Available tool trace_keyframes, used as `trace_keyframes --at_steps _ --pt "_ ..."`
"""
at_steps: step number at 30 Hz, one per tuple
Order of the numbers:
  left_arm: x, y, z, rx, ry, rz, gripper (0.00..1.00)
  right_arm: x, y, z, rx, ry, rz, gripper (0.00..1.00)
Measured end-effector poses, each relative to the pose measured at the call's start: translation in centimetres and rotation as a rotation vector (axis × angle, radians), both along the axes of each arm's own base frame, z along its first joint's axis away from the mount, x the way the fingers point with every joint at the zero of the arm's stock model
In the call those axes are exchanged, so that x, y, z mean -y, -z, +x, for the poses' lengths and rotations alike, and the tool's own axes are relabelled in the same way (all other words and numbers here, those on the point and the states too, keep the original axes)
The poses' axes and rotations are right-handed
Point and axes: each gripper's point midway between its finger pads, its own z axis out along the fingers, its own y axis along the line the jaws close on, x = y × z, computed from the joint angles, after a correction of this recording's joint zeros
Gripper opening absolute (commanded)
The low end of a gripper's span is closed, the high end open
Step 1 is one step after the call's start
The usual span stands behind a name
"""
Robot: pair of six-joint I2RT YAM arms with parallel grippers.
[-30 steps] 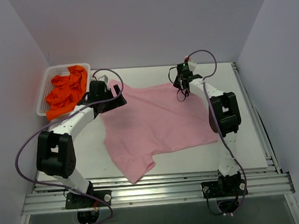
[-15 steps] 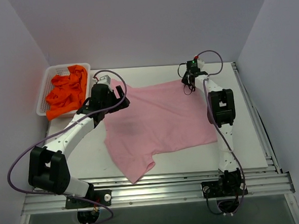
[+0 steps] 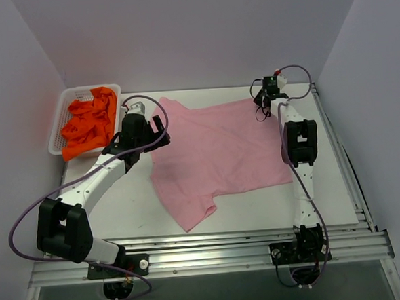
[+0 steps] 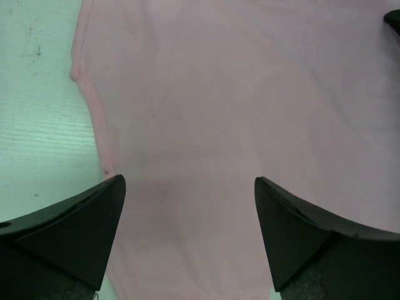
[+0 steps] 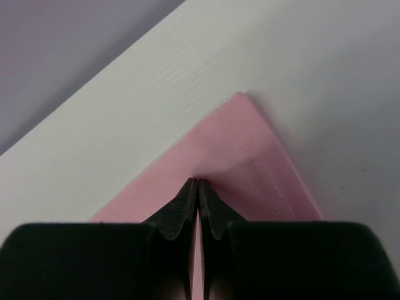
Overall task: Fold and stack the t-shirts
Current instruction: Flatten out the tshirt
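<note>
Pink t-shirt (image 3: 220, 152): spread nearly flat over the middle of the table (image 3: 122, 202), with one sleeve pointing toward the near edge and the hem side toward the right arm.

Right gripper (image 5: 197, 182): shown at the far right corner of the pink t-shirt. Its jaws are pressed together, with a fold of the cloth pinched just inside the corner. The corner tip lies beyond the jaws, resting on the table.

Left gripper (image 4: 187, 187): held above the far left part of the pink t-shirt. Its jaws are spread wide with nothing between them. The shirt's left edge is seen just beside the left jaw, with cloth filling the gap below.

Orange t-shirts (image 3: 90, 123): heaped loosely in the white mesh basket (image 3: 55, 135) at the far left corner, well apart from both grippers' jaws.
</note>
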Motion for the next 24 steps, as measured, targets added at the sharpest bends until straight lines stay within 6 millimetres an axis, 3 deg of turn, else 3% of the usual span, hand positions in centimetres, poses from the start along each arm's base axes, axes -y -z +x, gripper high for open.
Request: trace_keyframes --at_steps 7,12,24 --pt "-0.7 0.1 0.3 0.014 -0.031 0.038 0.93 0.0 0.0 0.4 0.009 0.007 0.009 0.00" --pt "-1.8 0.5 0.7 0.018 -0.074 0.088 0.98 0.7 0.0 0.4 0.008 0.058 0.012 0.00" --pt "-2.4 0.0 1.6 0.061 -0.096 0.150 0.94 3.3 0.2 -0.2 0.014 0.225 0.043 0.00"
